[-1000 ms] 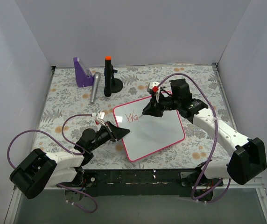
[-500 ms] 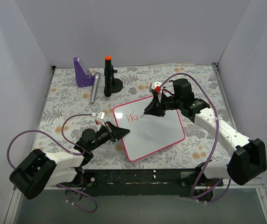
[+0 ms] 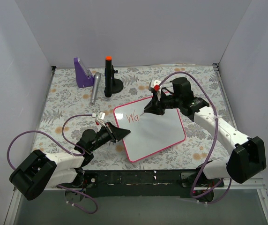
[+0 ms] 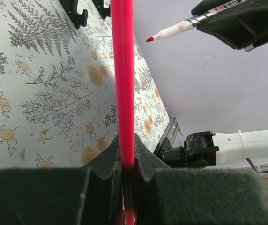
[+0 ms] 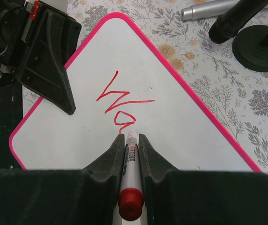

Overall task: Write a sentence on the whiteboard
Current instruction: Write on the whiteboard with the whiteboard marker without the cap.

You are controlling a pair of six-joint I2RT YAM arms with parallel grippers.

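Pink-red frame goes around the one whiteboard (image 3: 157, 136), which is held up above the flowered surface (image 3: 63, 108) between the two arms. The left end effector (image 3: 123, 133) is closed narrow on this frame at the board's near left edge. The right end effector (image 5: 131, 137) hangs over the board's far left part and grips one marker (image 5: 130, 164) with a red cap, its tip pointing down at the board. The tip is just beside the letter "a"; whether it touches the board I cannot tell. Of the sentence (image 3: 133, 116) only two red letters are written, "Wa". The marker barrel carries small print in the left wrist view, too small to read. At the far side are one purple holder (image 3: 83, 73), one silver cylinder (image 3: 94, 88) lying down and one black stand (image 3: 109, 79) with an orange top.
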